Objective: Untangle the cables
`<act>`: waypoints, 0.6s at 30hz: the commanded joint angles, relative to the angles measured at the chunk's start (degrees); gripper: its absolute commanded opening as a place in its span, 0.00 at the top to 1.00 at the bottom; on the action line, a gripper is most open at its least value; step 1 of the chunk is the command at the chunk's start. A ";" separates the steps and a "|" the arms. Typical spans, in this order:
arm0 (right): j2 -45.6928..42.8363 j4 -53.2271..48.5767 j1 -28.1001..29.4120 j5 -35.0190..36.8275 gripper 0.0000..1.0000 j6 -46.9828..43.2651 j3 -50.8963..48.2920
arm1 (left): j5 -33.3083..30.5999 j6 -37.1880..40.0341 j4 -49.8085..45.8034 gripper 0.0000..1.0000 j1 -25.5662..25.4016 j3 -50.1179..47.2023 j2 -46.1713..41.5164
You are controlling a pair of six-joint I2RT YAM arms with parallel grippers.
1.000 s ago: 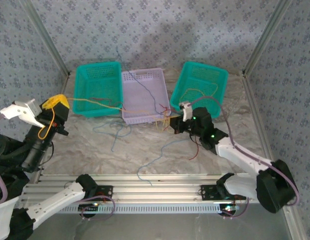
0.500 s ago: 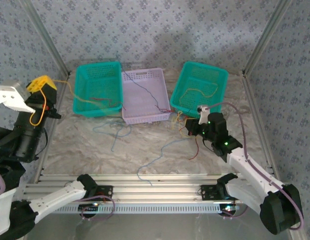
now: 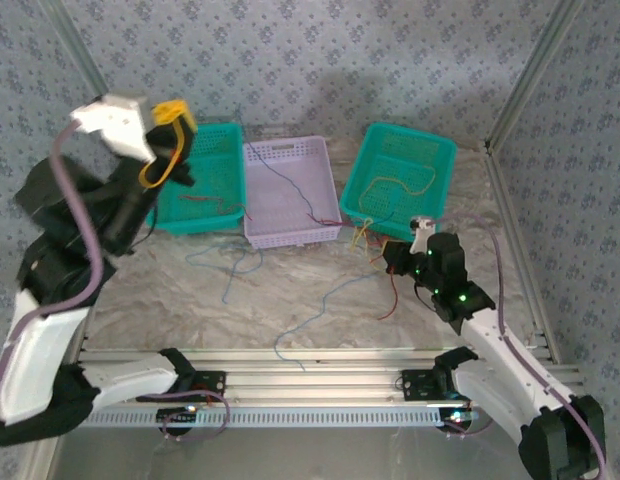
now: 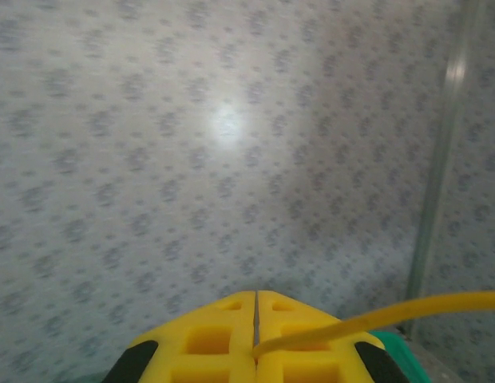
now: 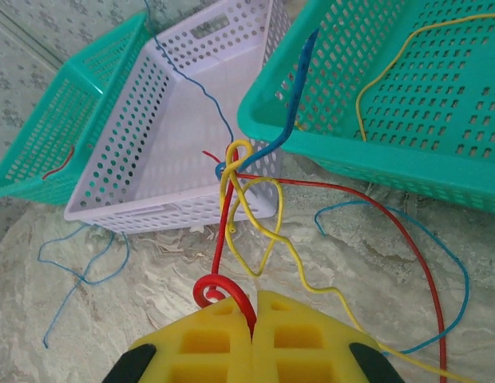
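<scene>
The left jaws are clenched, their yellow fingers pressed together on a yellow cable that leaves the seam and runs off to the right. From above, these jaws sit high on the raised left arm, and a yellow loop hangs just below them, over the far left corner of the left teal basket. The left wrist camera looks at the patterned wall.

The right jaws are clenched too, fingers shut on a red cable that curls out of the seam and climbs to a knot. In that knot red, yellow and blue strands cross, just in front of the near corner of the lilac basket. From the knot a thicker blue cable rises over the rim of the right teal basket. A thin blue wire leads back over the lilac basket.

Another yellow strand lies inside the right teal basket, and a short red piece rests in the left one. More blue wire trails loose on the marbled desk, between the baskets and the arm bases. The right arm reaches low towards the knot.
</scene>
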 commanded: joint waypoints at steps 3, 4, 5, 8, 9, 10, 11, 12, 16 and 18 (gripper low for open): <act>-8.72 -1.44 0.77 3.32 1.00 1.84 -4.03 | 17.81 -2.75 3.91 1.00 0.28 12.27 12.06; -10.35 -1.45 0.97 3.62 1.00 1.93 -4.76 | 19.71 -3.34 4.30 1.00 0.27 14.18 14.21; -12.14 -1.62 1.26 3.89 1.00 1.87 -5.44 | 21.81 -3.93 5.12 1.00 0.22 16.13 16.65; -16.19 -2.49 2.03 4.83 1.00 2.18 -6.71 | 26.06 -6.18 6.15 1.00 0.20 23.00 23.83; -16.92 -2.61 2.35 4.92 1.00 2.12 -6.97 | 27.76 -6.71 6.06 1.00 0.19 25.74 26.43; -17.35 -2.86 2.65 5.02 1.00 2.11 -7.09 | 28.75 -7.17 5.90 1.00 0.23 28.07 28.83; -17.88 -3.24 2.82 5.14 1.00 1.96 -7.04 | 29.43 -7.72 5.67 1.00 0.32 31.12 31.62; -18.21 -3.30 3.22 5.15 1.00 2.08 -7.07 | 30.13 -7.89 4.81 1.00 0.30 34.68 34.46; -19.42 -4.00 4.34 5.01 1.00 2.18 -7.23 | 31.52 -8.51 -0.82 1.00 0.41 52.33 47.04; -20.23 -4.88 5.07 5.29 1.00 2.14 -7.18 | 31.35 -9.48 -3.35 1.00 0.62 60.98 53.57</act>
